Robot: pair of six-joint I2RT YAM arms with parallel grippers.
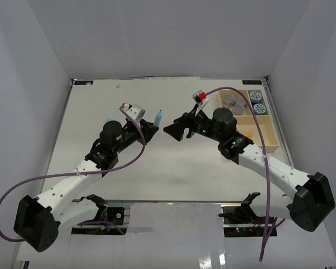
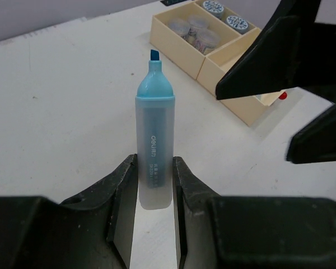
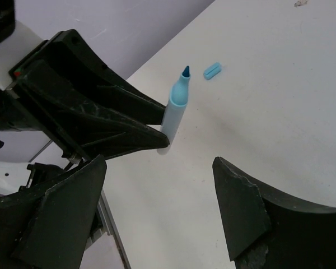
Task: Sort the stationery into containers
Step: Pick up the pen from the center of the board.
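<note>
A pale blue marker (image 2: 155,129) with its tip bare stands upright, pinched at its lower end by my left gripper (image 2: 155,188), which is shut on it. From above, the marker (image 1: 157,118) is held over the middle of the table by the left gripper (image 1: 153,126). My right gripper (image 1: 175,132) is just to its right, open and empty, its fingers (image 2: 269,56) pointing at the marker. In the right wrist view the marker (image 3: 176,106) sits beyond the right gripper (image 3: 157,207). The light wooden tray (image 1: 269,147) stands at the far right with grey rolls (image 1: 234,102) and blue-and-white rolls (image 1: 257,103).
A small blue cap (image 3: 212,70) lies on the white table to the left of the marker. Something orange (image 1: 249,133) lies in a nearer section of the tray. White walls close in the table on the left, back and right.
</note>
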